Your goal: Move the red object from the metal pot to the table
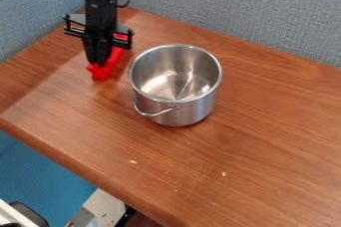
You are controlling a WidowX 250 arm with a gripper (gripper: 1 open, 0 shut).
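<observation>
Gripping the red object (107, 65), the black claw (99, 57) of a robot arm (100, 0) reaches down to the left of the metal pot (176, 87), its fingers closed. The red object, outside the pot and just beside it in the camera's view, slants with its lower end toward the front of the worktop (240, 176); whether that end touches the wood cannot be told. The shiny pot stands upright and open-topped on the brown wood-grain surface, its thin wire handle (155, 111) hanging down the side nearest the camera. Behind the pot rises a gray textured partition (253, 14), while a blue surface (40, 176) shows beyond the worktop's edge, at the pot's lower left.
</observation>
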